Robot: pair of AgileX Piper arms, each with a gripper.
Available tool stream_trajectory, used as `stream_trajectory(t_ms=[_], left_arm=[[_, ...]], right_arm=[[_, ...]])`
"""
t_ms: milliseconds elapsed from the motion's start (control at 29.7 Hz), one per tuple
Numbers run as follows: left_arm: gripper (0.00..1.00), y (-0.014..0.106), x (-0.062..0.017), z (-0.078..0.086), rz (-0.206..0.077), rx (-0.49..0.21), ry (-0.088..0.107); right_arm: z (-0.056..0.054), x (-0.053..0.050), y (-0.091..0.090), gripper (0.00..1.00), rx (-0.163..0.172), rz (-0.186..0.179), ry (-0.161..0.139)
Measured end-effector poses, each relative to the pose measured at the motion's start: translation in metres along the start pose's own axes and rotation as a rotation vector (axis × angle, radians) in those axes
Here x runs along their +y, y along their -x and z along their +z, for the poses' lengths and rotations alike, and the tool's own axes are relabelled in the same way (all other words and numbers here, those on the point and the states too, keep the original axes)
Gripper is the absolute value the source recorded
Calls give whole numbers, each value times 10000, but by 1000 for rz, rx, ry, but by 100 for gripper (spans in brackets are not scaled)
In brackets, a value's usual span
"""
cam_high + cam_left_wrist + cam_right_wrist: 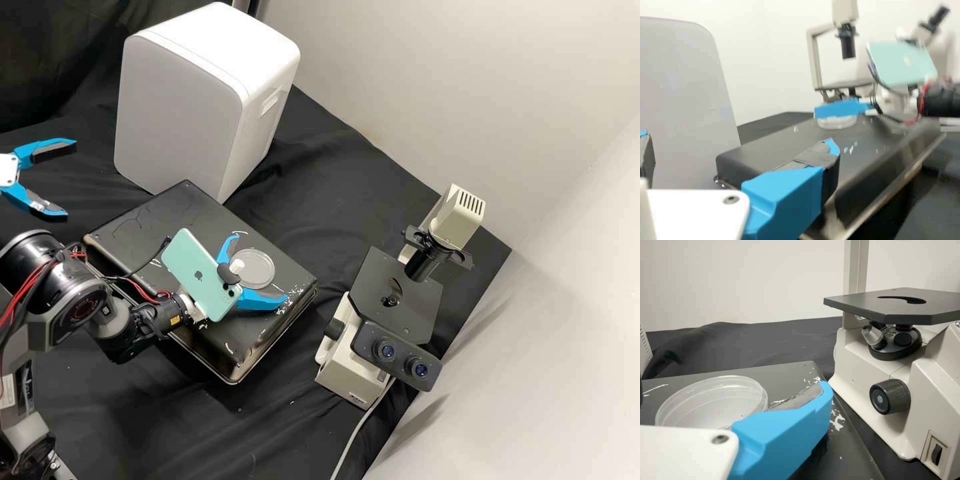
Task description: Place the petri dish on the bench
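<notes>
A clear round petri dish [252, 267] [710, 400] [836, 121] rests flat on a black slab [193, 220] [790, 372] [790, 145] on the bench. My right gripper [259, 268] [732, 390] is open and straddles the dish, one blue finger [785, 432] on each side, with a thin gap at the near pad. A mint-coloured phone [200, 273] rides on its wrist. My left gripper [67, 178] [737, 142] hangs open and holds nothing at the far left, well away from the dish.
A white box-shaped appliance [200, 100] stands behind the slab. To the right of the slab is a microscope [393, 307] [900, 385] with its cable trailing toward the front. Black cloth [333, 187] covers the bench between them.
</notes>
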Motion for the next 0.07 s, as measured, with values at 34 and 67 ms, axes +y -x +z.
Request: stream_trajectory(t_ms=[34, 67], left_arm=[[100, 4, 14, 0, 9, 1, 12], [100, 5, 18, -2, 12, 4, 15]], right_arm=[[0, 0, 0, 100, 0, 0, 0], [0, 0, 0, 100, 0, 0, 0]])
